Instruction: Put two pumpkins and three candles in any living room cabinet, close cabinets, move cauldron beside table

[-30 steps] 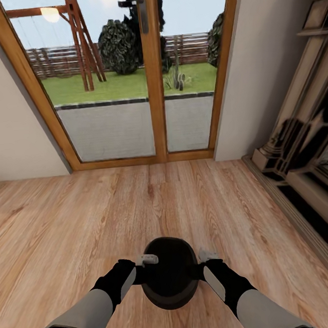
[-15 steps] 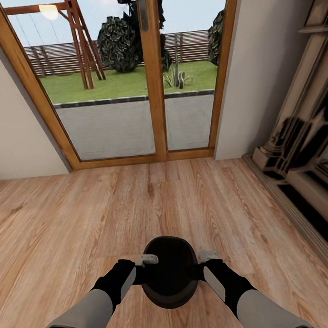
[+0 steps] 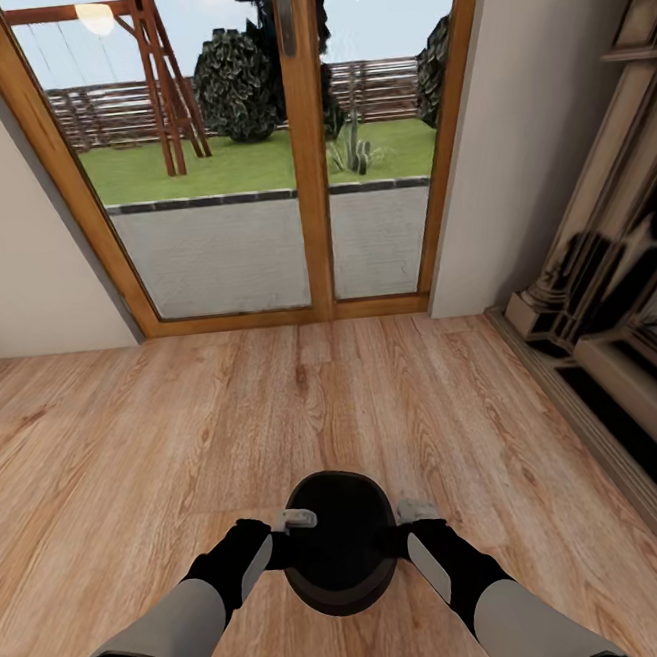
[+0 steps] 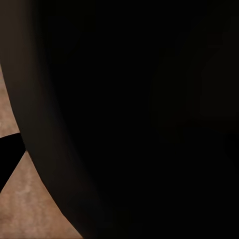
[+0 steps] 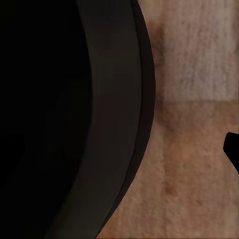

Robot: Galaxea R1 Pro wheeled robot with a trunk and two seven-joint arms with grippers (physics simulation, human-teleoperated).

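Note:
The cauldron (image 3: pixel 339 543) is a round black pot with a wide mouth, held just in front of my trunk over the wooden floor. My left gripper (image 3: pixel 292 521) grips its left rim and my right gripper (image 3: pixel 414 510) grips its right rim, each shut on the pot. Up close, the left wrist view looks at the cauldron's dark wall (image 4: pixel 149 119), and the right wrist view takes in its curved rim (image 5: pixel 114 119) above the floorboards. Pumpkins, candles, cabinet and table are out of view.
Wood-framed glass double doors (image 3: pixel 308 170) stand straight ahead, with a garden behind them. Plain walls flank the doors. A pale, stepped piece of furniture (image 3: pixel 608 312) runs along the right side. Wooden floor (image 3: pixel 178 433) stretches between me and the doors.
The whole picture has shifted slightly, so the camera has moved. The cauldron and both grippers keep the same place before my trunk.

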